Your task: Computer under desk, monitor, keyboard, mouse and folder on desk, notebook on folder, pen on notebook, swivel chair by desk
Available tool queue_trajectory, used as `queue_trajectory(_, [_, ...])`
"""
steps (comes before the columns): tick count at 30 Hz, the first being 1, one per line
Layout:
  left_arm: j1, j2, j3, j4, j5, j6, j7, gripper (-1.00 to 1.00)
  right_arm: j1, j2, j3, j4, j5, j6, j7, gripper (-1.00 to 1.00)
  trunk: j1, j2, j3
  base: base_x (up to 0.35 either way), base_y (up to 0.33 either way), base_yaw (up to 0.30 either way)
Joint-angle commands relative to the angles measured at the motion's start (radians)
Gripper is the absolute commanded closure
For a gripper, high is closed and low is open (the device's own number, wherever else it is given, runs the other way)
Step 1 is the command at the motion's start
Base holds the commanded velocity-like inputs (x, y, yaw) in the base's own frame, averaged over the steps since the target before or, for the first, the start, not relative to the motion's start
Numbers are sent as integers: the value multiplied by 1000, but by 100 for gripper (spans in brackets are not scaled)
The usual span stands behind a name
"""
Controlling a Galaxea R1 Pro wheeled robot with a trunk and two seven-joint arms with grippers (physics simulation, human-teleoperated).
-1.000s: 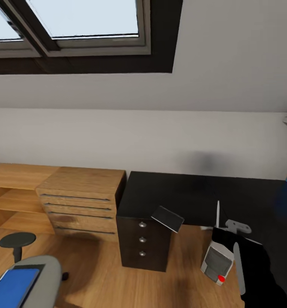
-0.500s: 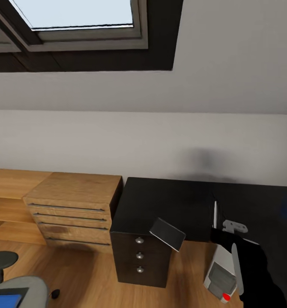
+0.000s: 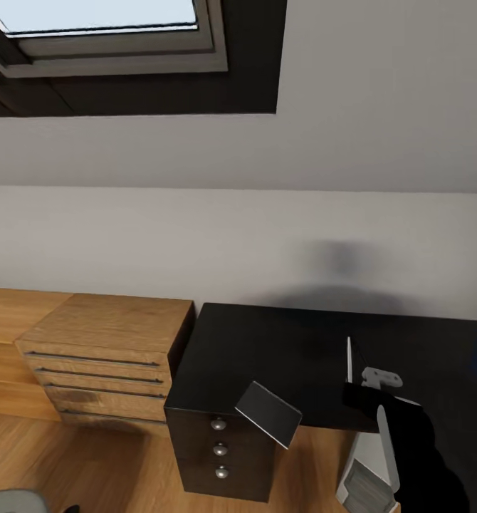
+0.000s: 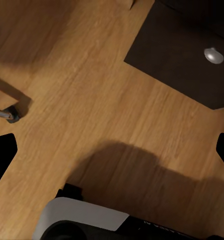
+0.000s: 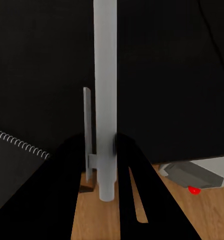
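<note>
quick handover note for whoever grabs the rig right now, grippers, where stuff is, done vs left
Right gripper: shut on the pen, held about level over the front edge of the desk.
Left gripper: open, holding nothing, over the wooden floor.
Computer: on the floor at the desk's front edge, below the right arm.
A dark spiral-bound thing, probably the notebook, lies by the right gripper.
Chair: a grey sliver at the head view's lower left, away from the desk.
Done: pen picked up.
Left: the notebook is on the desk but not stacked, so folder, notebook and pen stack, then the chair.
</note>
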Motion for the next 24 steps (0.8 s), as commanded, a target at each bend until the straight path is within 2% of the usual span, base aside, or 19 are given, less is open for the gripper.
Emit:
queue_trajectory(1, [-1,0,4,2,10,-1,-10,-100,-1,1,2,2,10,4,9,100,0,-2,-2,22,-17,0])
queue_trajectory(8, [-1,0,4,2,10,-2,-10,-100,-1,-2,10,38,14,4,8,100,0,-2,-2,24,-5,0])
queue_trajectory(19, [-1,2,4,2,10,-4,-10,-100,-1,-14,10,82,14,-11,6,100,0,-2,-2,124,0,0])
queue_trajectory(24, [-1,1,4,2,10,-4,-10,-100,-1,-31,8,119,13,-13,4,100,0,-2,-2,13,0,0])
